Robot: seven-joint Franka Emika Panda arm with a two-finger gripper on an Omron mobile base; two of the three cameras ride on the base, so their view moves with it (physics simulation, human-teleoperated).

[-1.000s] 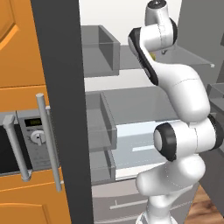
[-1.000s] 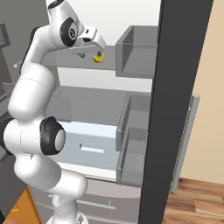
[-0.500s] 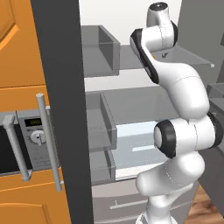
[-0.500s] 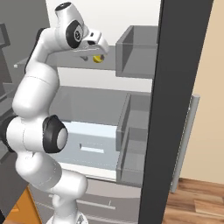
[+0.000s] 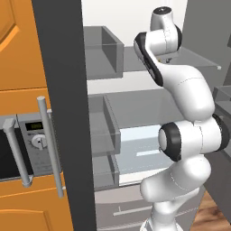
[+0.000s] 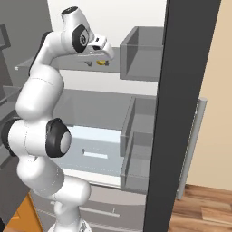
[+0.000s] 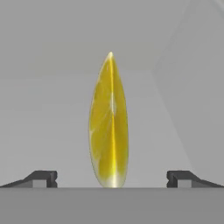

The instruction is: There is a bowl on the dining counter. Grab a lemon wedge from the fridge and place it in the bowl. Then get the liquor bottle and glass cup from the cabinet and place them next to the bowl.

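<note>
The arm is reaching deeper into the open fridge [image 6: 136, 113] than a moment ago, closing on the lemon wedge [image 7: 109, 120] lying on the upper shelf [image 6: 68, 68]. The hand [image 7: 111, 177] is spread wide, straddling it, not yet gripping.

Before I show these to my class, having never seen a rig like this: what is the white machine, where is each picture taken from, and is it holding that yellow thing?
The white machine is a robot arm on a drivable base, in a rendered kitchen. It reaches into an open fridge. Two pictures come from cameras on the base, behind the arm to its left and right. The third comes from a camera on the hand, looking along the tool; the dark fingertips sit at the bottom. The yellow thing is a lemon wedge on an upper fridge shelf. The tool is open, with the wedge between the spread tips, so nothing is held yet.
</note>
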